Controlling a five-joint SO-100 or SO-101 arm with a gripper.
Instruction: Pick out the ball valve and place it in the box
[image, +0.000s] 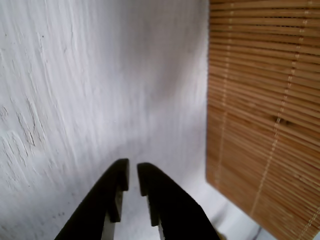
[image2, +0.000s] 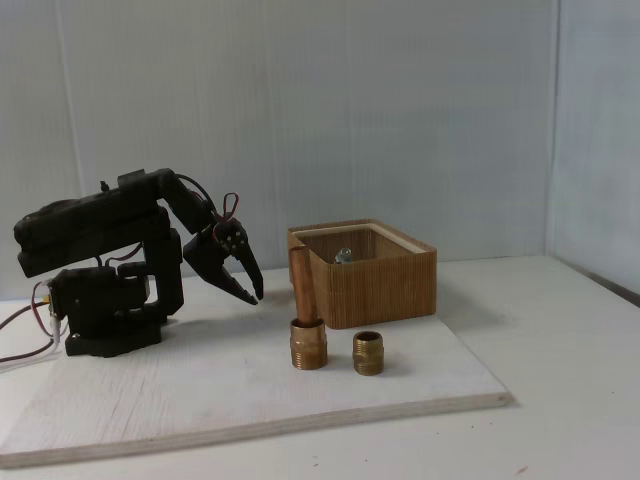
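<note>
The brown wooden box (image2: 375, 285) with ribbed sides stands at the back right of the white board. Inside it, just above the front wall, a small silver piece of the ball valve (image2: 343, 256) shows; the rest of the valve is hidden by the wall. My black gripper (image2: 252, 292) hangs left of the box, low over the board and pointing down and to the right. In the wrist view the gripper (image: 133, 184) has only a thin slit between its fingers and holds nothing. The box's ribbed wall (image: 265, 100) is at the right of that view.
A brass fitting with an upright copper pipe (image2: 306, 318) stands in front of the box's left corner. A short threaded brass nipple (image2: 368, 353) sits to its right. The arm's base (image2: 105, 320) is at the left of the white board (image2: 200, 390).
</note>
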